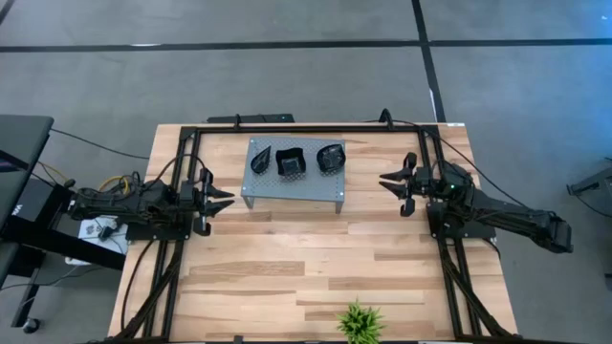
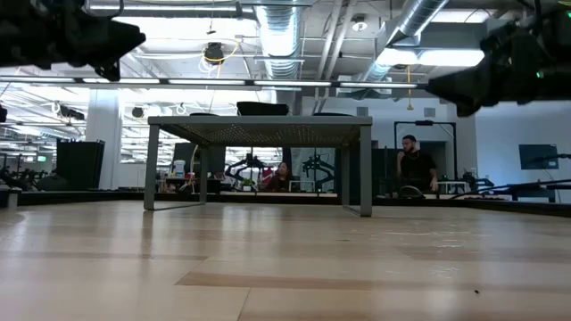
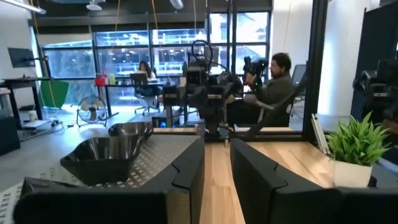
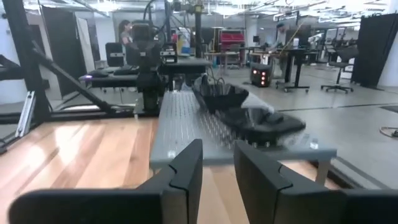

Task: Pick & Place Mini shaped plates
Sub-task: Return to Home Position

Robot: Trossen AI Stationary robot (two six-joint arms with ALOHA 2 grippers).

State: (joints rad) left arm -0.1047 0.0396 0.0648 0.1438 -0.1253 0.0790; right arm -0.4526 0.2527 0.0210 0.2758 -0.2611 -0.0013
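1. Worktop (image 1: 287, 268): pale wood planks, bordered by black frame rails (image 1: 306, 128) along the far side and both flanks. Grey floor lies beyond; the low view shows an open lab with a seated person (image 2: 411, 166) far behind.
2. Perforated metal stand (image 1: 293, 182): grey, four-legged, set near the far rail and roughly centred between the arms.
3. Mini shaped plates (image 1: 290, 163): all on top of the stand, in three groups side by side.
   - All are glossy black with raised rims.
   - The left group is leaf-like and pointed, the middle squarish, the right rounded.
   - The count per group cannot be told.
   - The right wrist view shows a deep bowl-like one and a flatter one (image 4: 267, 121) nearer, close to the stand's edge.
4. Left gripper (image 1: 226, 200): off the stand's left end, raised above the worktop, pointing toward it. Its fingers are parted with a narrow gap and hold nothing.
5. Right gripper (image 1: 390, 182): off the stand's right end, likewise raised. Its fingers are parted and empty.
6. Open room:
   - Clear gaps separate each gripper from the stand.
   - A wide stretch of bare wood runs from the stand's front legs to the potted plant (image 1: 360, 323) at the near edge.
   - The space under the stand is open.
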